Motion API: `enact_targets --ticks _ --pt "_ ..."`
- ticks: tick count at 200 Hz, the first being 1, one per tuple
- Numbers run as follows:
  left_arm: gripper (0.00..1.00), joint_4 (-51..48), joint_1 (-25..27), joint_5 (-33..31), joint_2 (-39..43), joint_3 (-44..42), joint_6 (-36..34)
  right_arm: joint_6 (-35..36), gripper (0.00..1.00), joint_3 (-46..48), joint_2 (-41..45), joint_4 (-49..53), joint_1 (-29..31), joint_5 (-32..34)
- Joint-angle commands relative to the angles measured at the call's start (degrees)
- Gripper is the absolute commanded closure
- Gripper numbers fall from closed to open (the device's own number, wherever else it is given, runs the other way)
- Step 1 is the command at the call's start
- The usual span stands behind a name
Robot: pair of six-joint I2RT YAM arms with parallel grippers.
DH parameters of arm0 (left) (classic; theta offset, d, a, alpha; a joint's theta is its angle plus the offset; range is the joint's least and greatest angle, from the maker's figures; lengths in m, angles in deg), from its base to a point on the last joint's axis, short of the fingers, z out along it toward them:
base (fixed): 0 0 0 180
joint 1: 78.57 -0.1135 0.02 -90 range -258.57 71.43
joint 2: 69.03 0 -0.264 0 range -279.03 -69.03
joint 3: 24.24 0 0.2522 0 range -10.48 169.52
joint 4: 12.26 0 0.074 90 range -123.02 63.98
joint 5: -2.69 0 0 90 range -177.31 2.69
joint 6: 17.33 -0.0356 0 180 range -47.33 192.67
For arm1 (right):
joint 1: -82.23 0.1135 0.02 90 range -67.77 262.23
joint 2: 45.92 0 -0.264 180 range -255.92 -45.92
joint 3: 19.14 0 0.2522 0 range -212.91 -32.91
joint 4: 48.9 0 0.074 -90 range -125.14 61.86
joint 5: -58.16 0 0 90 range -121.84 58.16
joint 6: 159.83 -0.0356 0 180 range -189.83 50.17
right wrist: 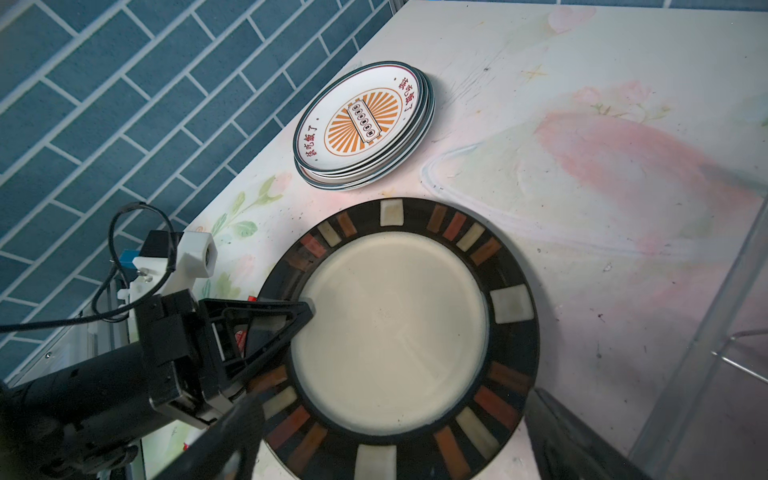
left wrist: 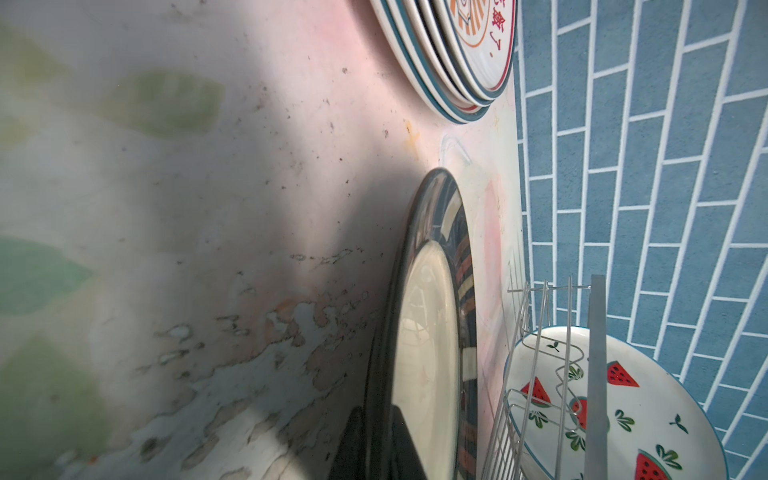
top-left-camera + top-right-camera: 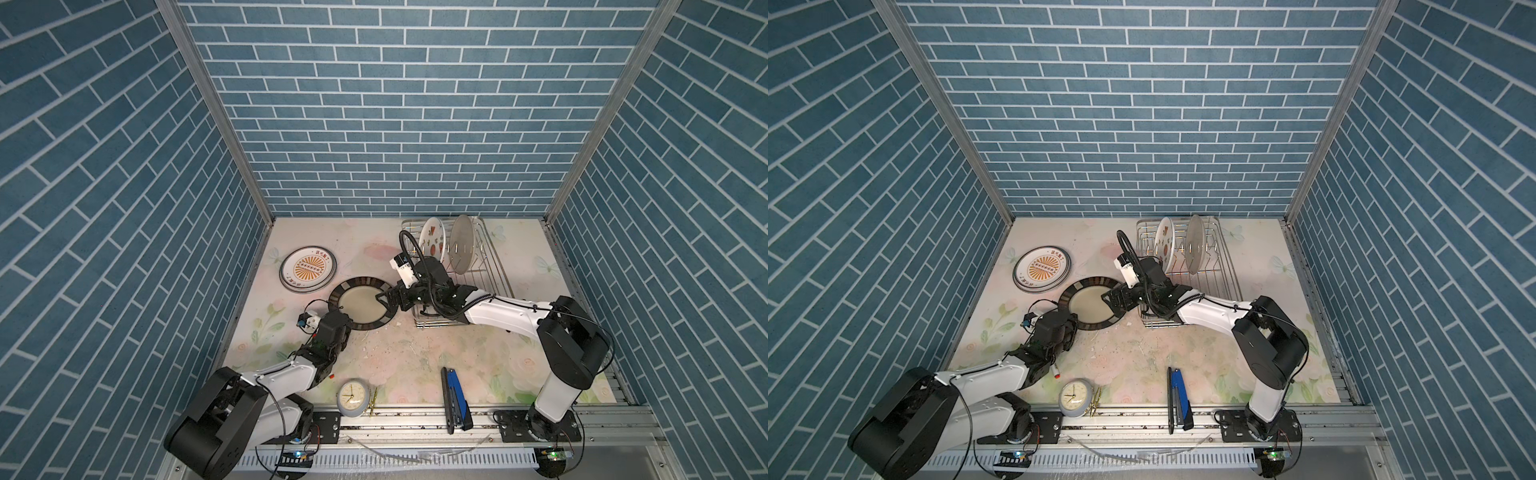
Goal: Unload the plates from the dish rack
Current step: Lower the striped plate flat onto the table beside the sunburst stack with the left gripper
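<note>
A cream plate with a dark banded rim [image 3: 360,305] [image 1: 395,332] lies low over the table, left of the dish rack [image 3: 492,266] [image 3: 1227,270]. My left gripper [image 3: 347,322] [image 2: 376,409] is shut on its near rim. My right gripper [image 3: 384,302] [image 1: 395,409] is open, with its fingers above the plate's opposite rim and apart from it. A watermelon-print plate [image 3: 432,243] [image 2: 648,415] and a plain grey plate [image 3: 462,245] stand upright in the rack. Several orange-sunburst plates form a stack [image 3: 307,270] [image 1: 365,124] at the back left.
Near the front edge lie a small round clock [image 3: 351,397], a brass clip [image 3: 373,399] and a blue and black stapler [image 3: 455,399]. A small red-tipped item [image 3: 331,376] sits by the left arm. Blue brick walls close in three sides.
</note>
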Motion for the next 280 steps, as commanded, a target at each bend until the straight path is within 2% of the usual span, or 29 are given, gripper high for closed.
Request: enact_targets --ticks 1,30,71,100,115,124,133,144,187,196,204,210,264,280 --pt "0.87 1.59 -0.39 -0.29 0.42 2.21 0.96 1.49 0.01 -2.71 -1.39 2.26 0.45 0.02" --pt "0.81 3.86 -0.42 -0.63 -1.16 1.04 2.56 1.49 0.01 -2.73 -1.5 2.17 0.41 0.76" --pt "0.8 8.75 -0.36 1.1 -6.65 1.61 2.6 1.32 0.01 -2.49 -1.0 2.24 0.45 1.7" --pt "0.76 6.2 -0.36 0.88 -7.93 3.16 2.59 1.4 0.01 -2.15 -0.7 2.37 0.47 2.07" --pt "0.75 8.01 -0.35 1.21 -8.79 2.97 2.7 1.56 0.01 -1.8 -0.26 2.11 0.45 2.63" --pt "0.72 8.71 -0.36 1.02 -9.06 2.93 2.65 1.58 0.01 -1.71 -0.01 2.07 0.42 2.87" --pt "0.63 8.21 -0.38 0.56 -8.97 3.1 2.61 1.58 0.01 -1.59 0.24 2.22 0.43 2.88" --pt "0.57 6.62 -0.41 0.04 -8.75 3.61 2.61 1.65 0.01 -1.47 0.43 2.06 0.46 2.88" --pt "0.55 6.39 -0.35 -0.49 -8.27 3.36 2.79 1.88 0.01 -0.41 1.32 1.2 0.46 3.62" --pt "0.51 4.45 -0.43 -1.09 -7.84 3.8 2.86 1.84 0.01 -0.4 1.48 1.23 0.45 3.71" --pt "0.4 3.28 -0.38 -1.51 -7.53 3.97 2.87 1.9 0.01 -0.26 1.63 1.08 0.45 3.88" --pt "0.37 3.21 -0.37 -1.81 -7.43 3.84 2.71 1.87 0.01 -0.02 1.74 0.83 0.45 3.94" --pt "0.31 3.97 -0.37 -2.49 -7.74 3.42 2.7 1.72 0.01 0.28 1.89 0.29 0.46 3.93" --pt "0.25 2.82 -0.4 -4.21 -6.28 2.98 2.61 1.67 0.01 0.64 2.22 0.08 0.47 4.51"
